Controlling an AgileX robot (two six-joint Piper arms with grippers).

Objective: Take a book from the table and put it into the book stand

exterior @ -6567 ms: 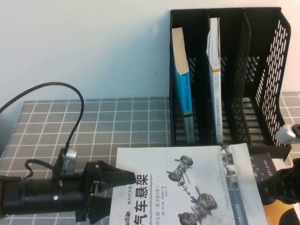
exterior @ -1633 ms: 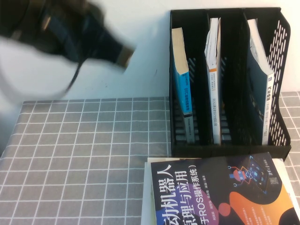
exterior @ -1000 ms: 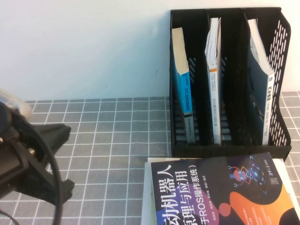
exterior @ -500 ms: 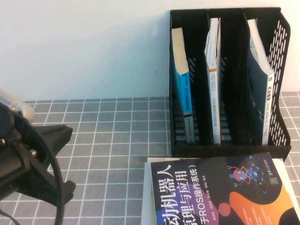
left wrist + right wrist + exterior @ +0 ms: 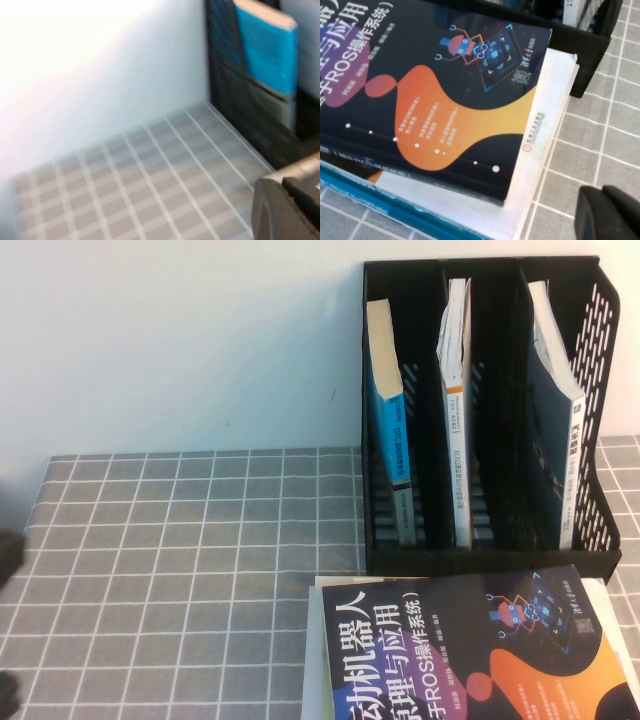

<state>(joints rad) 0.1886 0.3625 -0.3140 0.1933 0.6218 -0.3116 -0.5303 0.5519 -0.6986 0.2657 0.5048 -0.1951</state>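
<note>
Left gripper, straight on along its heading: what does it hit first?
The left gripper, high at left of the table, likely meets the wall behind it first, left of the book stand; depth unclear. The right gripper hangs beside the black-and-orange book.

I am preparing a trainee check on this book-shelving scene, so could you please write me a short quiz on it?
1. True or false: the right compartment of the book stand is empty.
2. Which compartment holds the dark teal book? A left, B middle, C right.
3. Fill in: on the table, the top of the stack in front of the stand is the ____ book.

Key: 1 false. 2 C. 3 black-and-orange robot-cover book.
Note: the left gripper is at the table's left edge; the right gripper hangs beside the stack's corner.
</note>
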